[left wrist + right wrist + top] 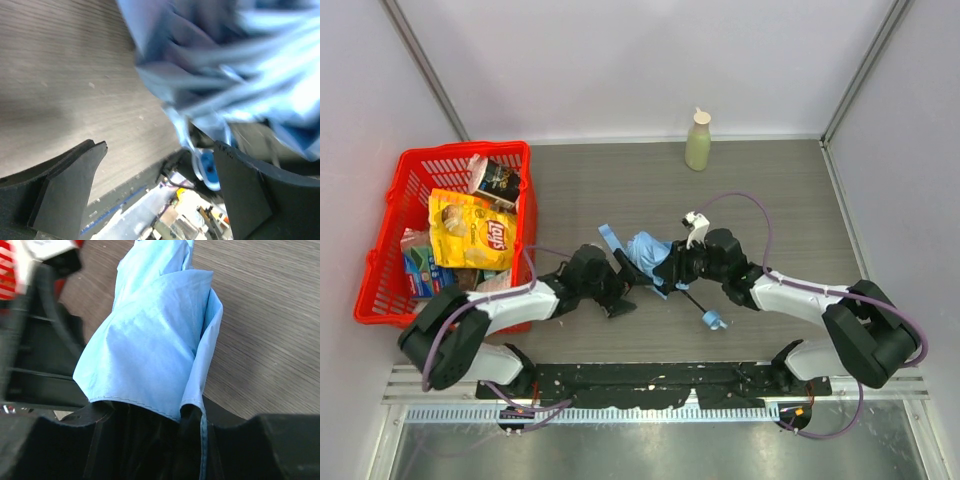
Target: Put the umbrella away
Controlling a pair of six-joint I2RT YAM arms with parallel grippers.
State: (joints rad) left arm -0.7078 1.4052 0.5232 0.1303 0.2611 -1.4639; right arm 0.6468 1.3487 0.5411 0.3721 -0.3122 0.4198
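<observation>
Clamping the bunched body of the umbrella (648,252), located right of the basket (380,290), the right end effector (682,265) risks slippage on lifting, since the left end effector (622,285) stands with jaws apart.

Both arms: white link shells, black joints, black bases. A thin purple cable loops behind each tool. Left tool (623,284): matte black, angular flat fingers (65,185). Right tool (678,268): black blocky body, small white part (696,230) just beside it.
</observation>
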